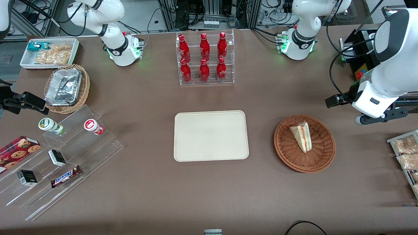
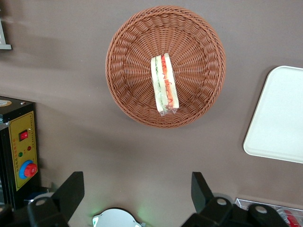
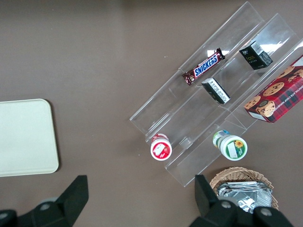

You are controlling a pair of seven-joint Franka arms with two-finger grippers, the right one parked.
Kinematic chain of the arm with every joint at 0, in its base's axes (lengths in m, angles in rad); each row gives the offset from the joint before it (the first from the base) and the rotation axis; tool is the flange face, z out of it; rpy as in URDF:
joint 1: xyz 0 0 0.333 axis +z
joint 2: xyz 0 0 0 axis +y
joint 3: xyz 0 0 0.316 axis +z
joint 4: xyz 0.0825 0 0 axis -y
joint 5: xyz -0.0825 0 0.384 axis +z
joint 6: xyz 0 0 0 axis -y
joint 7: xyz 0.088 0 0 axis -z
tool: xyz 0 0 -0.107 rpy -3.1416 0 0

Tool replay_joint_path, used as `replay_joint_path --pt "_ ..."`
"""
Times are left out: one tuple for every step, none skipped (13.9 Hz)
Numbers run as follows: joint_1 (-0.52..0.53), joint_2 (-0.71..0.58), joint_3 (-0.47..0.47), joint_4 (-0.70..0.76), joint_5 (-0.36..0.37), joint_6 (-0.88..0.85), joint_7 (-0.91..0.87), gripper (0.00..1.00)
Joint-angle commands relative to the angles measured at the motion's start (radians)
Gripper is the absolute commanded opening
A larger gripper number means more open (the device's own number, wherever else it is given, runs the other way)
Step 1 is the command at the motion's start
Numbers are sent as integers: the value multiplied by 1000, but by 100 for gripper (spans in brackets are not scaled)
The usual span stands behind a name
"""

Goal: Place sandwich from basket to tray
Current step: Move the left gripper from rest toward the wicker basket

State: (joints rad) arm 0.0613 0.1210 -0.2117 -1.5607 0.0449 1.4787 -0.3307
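The sandwich point(image 1: 302, 136), a clear-wrapped wedge with red and green filling, lies in the round reddish-brown wicker basket point(image 1: 287, 156). The cream tray point(image 1: 210, 135) lies bare on the table beside the basket, toward the parked arm's end. My left gripper point(image 1: 347, 109) hangs high above the table, a little farther from the front camera than the basket and toward the working arm's end. In the left wrist view its fingers point(image 2: 71, 191) stand wide apart around nothing, the gripper point(image 2: 136, 191) apart from the sandwich point(image 2: 164, 84), the basket point(image 2: 128, 56) and the tray point(image 2: 279, 118).
A clear rack of red bottles point(image 1: 205, 58) stands farther from the front camera than the tray. Bagged snacks point(image 1: 406, 153) lie at the working arm's end. A black box with a yellow panel point(image 2: 19, 151) stands near the gripper. Acrylic steps with snacks point(image 1: 65, 153) lie toward the parked arm's end.
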Motion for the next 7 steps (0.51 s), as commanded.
replay_joint_path --pt "3 11 -5 25 -2 2 9 100" --pt "3 11 -5 25 -5 2 12 100" --pt "3 11 -5 25 -5 2 9 100" --pt "3 11 -5 25 -7 2 1 100" --pt "3 11 -5 25 -7 2 2 100" --pt "9 19 -3 25 -8 0 2 100" --pt "11 23 -2 25 -7 -1 4 100"
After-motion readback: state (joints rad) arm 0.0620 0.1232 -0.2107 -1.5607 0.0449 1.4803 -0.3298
